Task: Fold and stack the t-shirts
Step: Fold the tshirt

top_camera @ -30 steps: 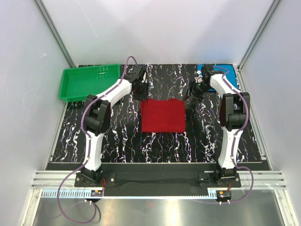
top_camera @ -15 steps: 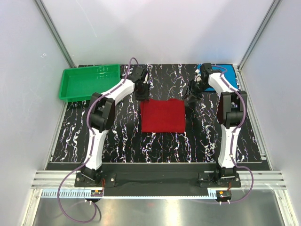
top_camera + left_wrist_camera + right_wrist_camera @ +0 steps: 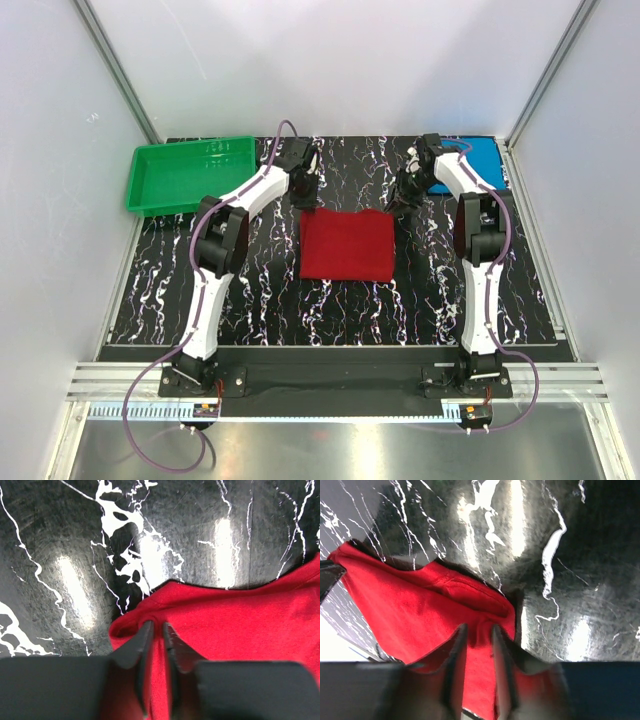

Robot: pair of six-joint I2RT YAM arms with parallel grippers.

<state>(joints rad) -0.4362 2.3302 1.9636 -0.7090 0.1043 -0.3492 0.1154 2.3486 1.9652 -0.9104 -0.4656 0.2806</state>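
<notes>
We see the left gripper [image 3: 157, 627] with its 2 fingers drawn almost together on a small ridge of cloth at the far left corner of the red t-shirt [image 3: 346, 245], pinching it. The right gripper [image 3: 477, 629] straddles a raised fold at the far right corner. Its fingers stand a little wider, and we cannot tell whether they clamp the fold yet. The red t-shirt lies as a flat rectangle in the middle of the bench [image 3: 260, 290]. The blue t-shirt [image 3: 478, 155] sits folded at the far right corner, well apart from the red one. Compared with 1 second ago, both grippers have narrowed, both arms reach further out, the red t-shirt has not shifted, and more of the blue t-shirt shows.
</notes>
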